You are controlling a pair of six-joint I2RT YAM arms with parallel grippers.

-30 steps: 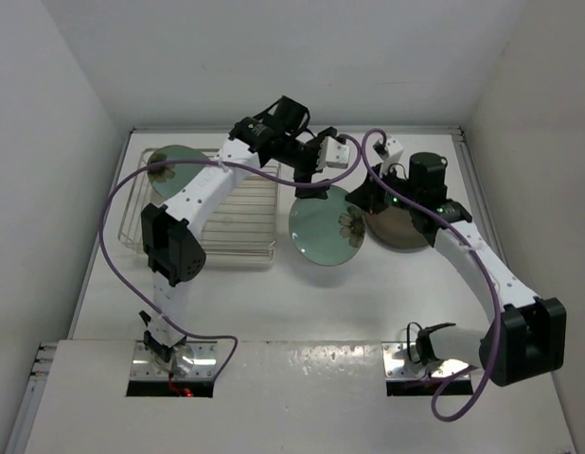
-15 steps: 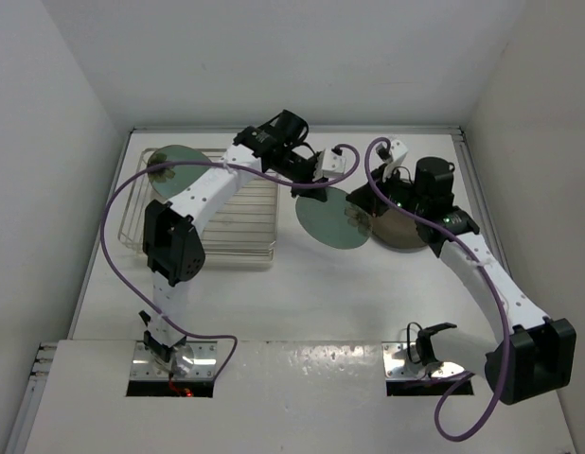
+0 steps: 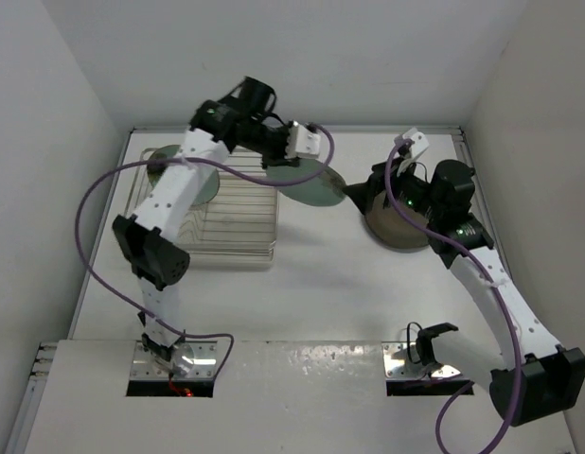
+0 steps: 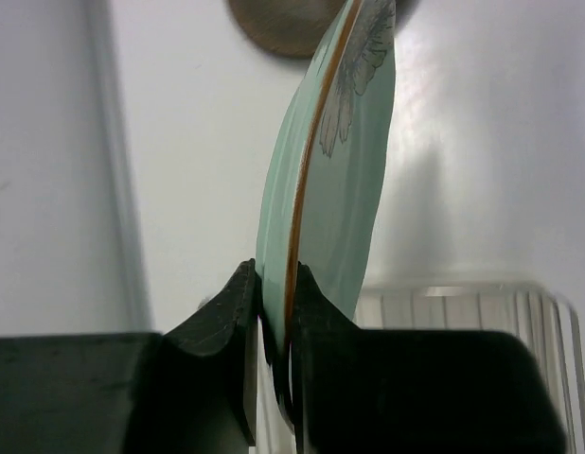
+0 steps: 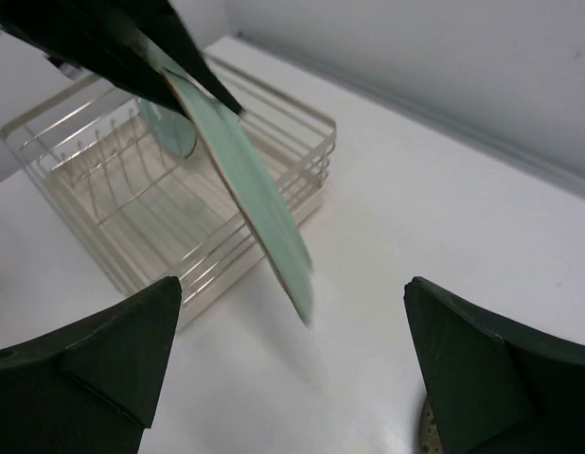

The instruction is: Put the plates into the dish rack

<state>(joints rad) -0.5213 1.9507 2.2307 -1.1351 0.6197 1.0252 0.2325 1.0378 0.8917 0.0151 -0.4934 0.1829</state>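
Observation:
My left gripper [image 3: 285, 161] [image 4: 276, 284] is shut on the rim of a mint-green plate [image 3: 311, 182] [image 4: 342, 180]. It holds the plate on edge, tilted, above the table just right of the wire dish rack [image 3: 238, 248] [image 5: 193, 241]. The same plate [image 5: 247, 184] hangs in front of my right gripper [image 3: 366, 189] [image 5: 292, 295], which is open with nothing between its fingers. A second mint plate [image 3: 182, 176] [image 5: 169, 130] stands in the rack's far left corner. The dark brown plate [image 3: 398, 227] [image 4: 283, 24] lies flat on the table below my right gripper.
White walls close in the table at the back and on both sides. A raised lip [image 3: 387, 130] runs along the back edge. The purple cable [image 3: 103, 189] of my left arm loops over the rack's left side.
My left gripper shut on the mint plate, then lifted it and swung it left toward the rack. My right gripper let go of that plate, opened wide and moved up.

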